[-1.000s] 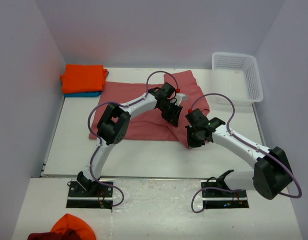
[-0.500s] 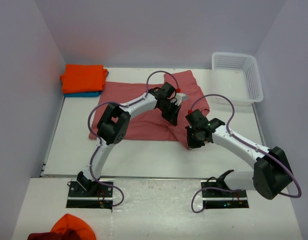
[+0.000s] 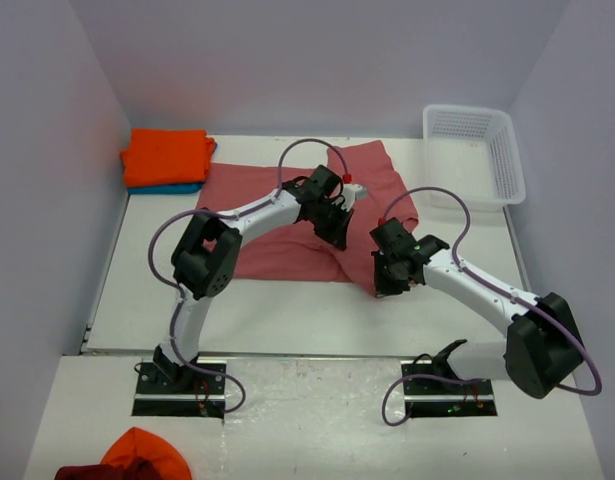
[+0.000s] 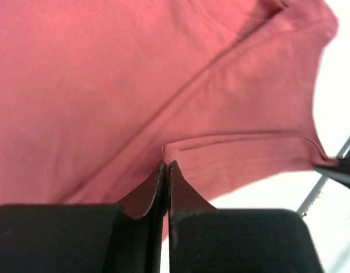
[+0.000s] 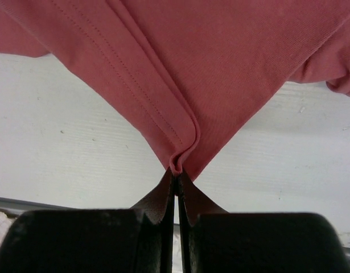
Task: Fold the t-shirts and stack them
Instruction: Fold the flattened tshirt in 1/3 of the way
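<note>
While both claws sit over the right half of the salmon-red t-shirt (image 3: 277, 255), we log each grip.

Left claw (image 4: 166, 165): clenched, tips meeting on a hemmed edge of the cloth, with only a sliver of fabric between them.

Right claw (image 5: 176, 173): clenched on a bunched corner of a double-stitched hem, held above the worktop (image 5: 61, 142), cloth draping away in a V.

The shirt lies spread across the middle of the worktop. It is apart from the orange t-shirt (image 3: 167, 155), which is stacked on the teal t-shirt (image 3: 172, 188) in the far left corner. The white basket (image 3: 512, 170) stands far right, near the shirt's sleeve.

Risks, in our judgement:
- The left pinch looks shallow. A quick pull may strip the hem out and leave the fold one-handed and skewed.
- The two claws are close together, so carrying the edge over may bring them into collision.
- Uneven height or pace between the claws would wrinkle the cloth and land the fold edge crooked.
- A long sweep leftward may drag the whole shirt into the folded stack.
</note>
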You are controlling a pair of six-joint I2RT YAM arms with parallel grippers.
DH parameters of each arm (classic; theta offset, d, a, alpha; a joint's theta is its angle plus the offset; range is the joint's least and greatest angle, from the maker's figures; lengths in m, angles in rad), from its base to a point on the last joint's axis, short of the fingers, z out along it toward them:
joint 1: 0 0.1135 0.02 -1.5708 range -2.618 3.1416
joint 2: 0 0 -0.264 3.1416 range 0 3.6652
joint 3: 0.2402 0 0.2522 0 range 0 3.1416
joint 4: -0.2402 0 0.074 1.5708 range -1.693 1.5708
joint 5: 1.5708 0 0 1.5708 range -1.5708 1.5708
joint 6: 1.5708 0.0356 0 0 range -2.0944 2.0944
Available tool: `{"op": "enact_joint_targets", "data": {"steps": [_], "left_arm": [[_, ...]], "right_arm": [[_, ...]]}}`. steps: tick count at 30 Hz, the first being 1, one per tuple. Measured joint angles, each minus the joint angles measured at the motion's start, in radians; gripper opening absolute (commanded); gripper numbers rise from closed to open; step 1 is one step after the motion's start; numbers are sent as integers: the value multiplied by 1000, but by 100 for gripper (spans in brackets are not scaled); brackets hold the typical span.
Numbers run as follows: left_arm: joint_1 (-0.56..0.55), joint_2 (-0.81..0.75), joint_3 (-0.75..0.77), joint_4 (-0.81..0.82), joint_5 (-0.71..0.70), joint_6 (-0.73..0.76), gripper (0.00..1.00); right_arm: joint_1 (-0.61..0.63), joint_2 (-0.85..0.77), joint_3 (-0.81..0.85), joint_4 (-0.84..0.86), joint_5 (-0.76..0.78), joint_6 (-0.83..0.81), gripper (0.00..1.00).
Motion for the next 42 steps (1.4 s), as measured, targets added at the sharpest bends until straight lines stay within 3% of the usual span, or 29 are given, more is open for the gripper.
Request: {"op": "enact_joint_targets", "data": {"steps": [7, 11, 26, 42], "left_arm": [[8, -207, -150, 77, -44, -18, 0], [13, -247, -177, 108, -53, -27, 0], [29, -250, -243, 209, -54, -54, 0], [89, -146, -255, 400, -30, -103, 0]], "right_arm": [[0, 35, 56, -24, 38, 9, 0], [0, 67, 106, -39, 77, 13, 0], [-74, 264, 414, -74, 178, -34, 0], [-216, 454, 639, -69, 177, -164, 0]]}}
